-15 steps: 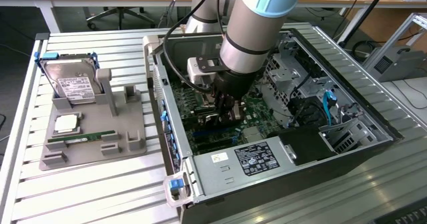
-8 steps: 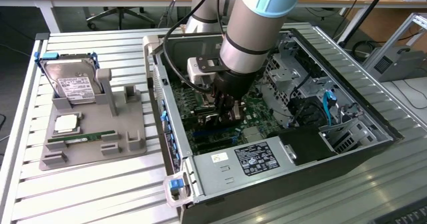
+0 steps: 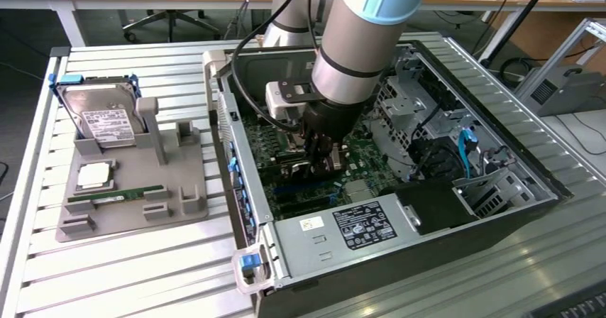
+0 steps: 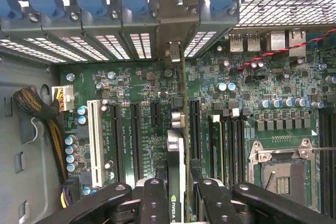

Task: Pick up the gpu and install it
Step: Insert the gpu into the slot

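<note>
The gpu (image 4: pixel 177 145) shows edge-on in the wrist view as a thin card standing upright over the motherboard (image 4: pixel 136 103). Its silver bracket (image 4: pixel 177 19) sits at the case's rear slot openings. My gripper (image 4: pixel 177 200) is shut on the card, with one black finger (image 4: pixel 152 198) on each side of it. In the exterior view my gripper (image 3: pixel 317 158) reaches down inside the open computer case (image 3: pixel 313 254), low over the board's expansion slots, and the gpu (image 3: pixel 305 167) is mostly hidden beneath it. I cannot tell whether the card's edge is seated in a slot.
A grey fixture (image 3: pixel 142 183) at the exterior view's left holds a hard drive (image 3: pixel 99 116), a chip (image 3: pixel 95 176) and a memory stick (image 3: pixel 118 194). Inside the case are drive cages (image 3: pixel 416 98), the power supply (image 3: pixel 355 226), cables (image 4: pixel 37 111) and the CPU socket (image 4: pixel 283 171).
</note>
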`<action>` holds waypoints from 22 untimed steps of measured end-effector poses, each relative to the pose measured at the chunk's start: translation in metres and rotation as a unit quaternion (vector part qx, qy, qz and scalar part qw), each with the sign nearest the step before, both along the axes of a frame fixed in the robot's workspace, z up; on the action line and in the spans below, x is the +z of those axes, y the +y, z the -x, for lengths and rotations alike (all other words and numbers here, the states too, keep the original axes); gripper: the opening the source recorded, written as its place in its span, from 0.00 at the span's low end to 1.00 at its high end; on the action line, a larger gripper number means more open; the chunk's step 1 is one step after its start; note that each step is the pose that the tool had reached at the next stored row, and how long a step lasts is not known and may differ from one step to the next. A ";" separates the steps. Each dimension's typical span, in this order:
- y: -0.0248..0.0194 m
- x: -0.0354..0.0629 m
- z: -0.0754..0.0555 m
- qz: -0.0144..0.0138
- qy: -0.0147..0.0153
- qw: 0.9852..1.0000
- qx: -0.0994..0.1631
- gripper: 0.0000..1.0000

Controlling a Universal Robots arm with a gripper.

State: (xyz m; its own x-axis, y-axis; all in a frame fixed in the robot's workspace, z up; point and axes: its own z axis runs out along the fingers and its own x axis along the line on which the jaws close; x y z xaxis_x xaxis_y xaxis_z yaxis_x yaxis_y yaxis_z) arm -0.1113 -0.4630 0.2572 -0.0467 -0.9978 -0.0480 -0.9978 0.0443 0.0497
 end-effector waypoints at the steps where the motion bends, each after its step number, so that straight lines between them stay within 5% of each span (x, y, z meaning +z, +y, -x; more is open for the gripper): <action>1: 0.0000 -0.0001 0.000 0.000 0.000 1.000 0.000 0.27; 22: -0.0008 0.0049 0.000 -0.001 0.000 1.000 0.000 0.27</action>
